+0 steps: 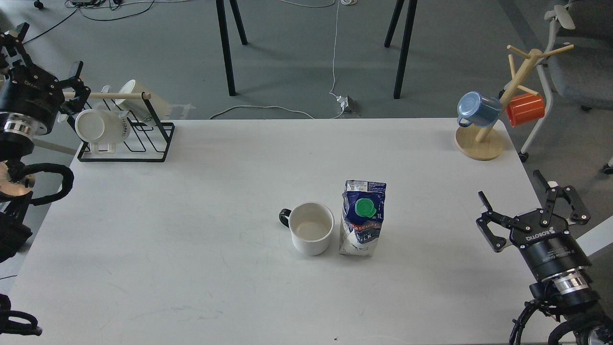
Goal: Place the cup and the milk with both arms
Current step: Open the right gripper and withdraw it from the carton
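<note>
Two things stand mid-table, the cup (pixel 312 228) just beside the milk (pixel 362 218), so either empty, wide-open gripper, left (pixel 76 86) or right (pixel 519 201), could knock its neighbour over when reaching in.
</note>
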`<action>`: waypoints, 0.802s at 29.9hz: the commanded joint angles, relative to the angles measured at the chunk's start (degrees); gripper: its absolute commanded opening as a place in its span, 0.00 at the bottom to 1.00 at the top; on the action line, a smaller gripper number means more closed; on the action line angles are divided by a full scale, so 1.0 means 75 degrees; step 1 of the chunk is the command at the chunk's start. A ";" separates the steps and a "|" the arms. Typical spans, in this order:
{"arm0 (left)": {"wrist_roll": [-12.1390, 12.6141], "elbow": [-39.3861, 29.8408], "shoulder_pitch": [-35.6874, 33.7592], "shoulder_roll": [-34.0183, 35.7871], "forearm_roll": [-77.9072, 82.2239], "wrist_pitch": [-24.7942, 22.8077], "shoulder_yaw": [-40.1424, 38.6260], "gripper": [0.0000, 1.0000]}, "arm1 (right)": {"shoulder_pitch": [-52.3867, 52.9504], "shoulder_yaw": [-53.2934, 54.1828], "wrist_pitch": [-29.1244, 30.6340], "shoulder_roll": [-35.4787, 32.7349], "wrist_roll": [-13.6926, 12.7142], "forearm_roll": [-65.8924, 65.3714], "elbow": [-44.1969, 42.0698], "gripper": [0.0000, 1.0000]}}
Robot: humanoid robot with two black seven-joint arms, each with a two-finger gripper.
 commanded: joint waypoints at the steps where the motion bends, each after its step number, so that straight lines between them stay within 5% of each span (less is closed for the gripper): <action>1: 0.0022 -0.0008 -0.0016 -0.0211 -0.0004 0.0013 -0.0036 1.00 | 0.1183 0.0192 0.0000 -0.0087 0.0022 0.0011 -0.0394 0.98; 14: 0.0057 0.0016 -0.0062 -0.0657 -0.0331 0.0001 -0.0083 1.00 | 0.5906 -0.0123 0.0000 0.0065 -0.0318 0.0116 -0.4165 0.98; 24: 0.0069 0.0308 -0.0495 -0.0750 -0.0660 0.0189 0.0022 1.00 | 0.6483 -0.0230 0.0000 0.0768 -0.0224 0.0093 -0.5445 0.99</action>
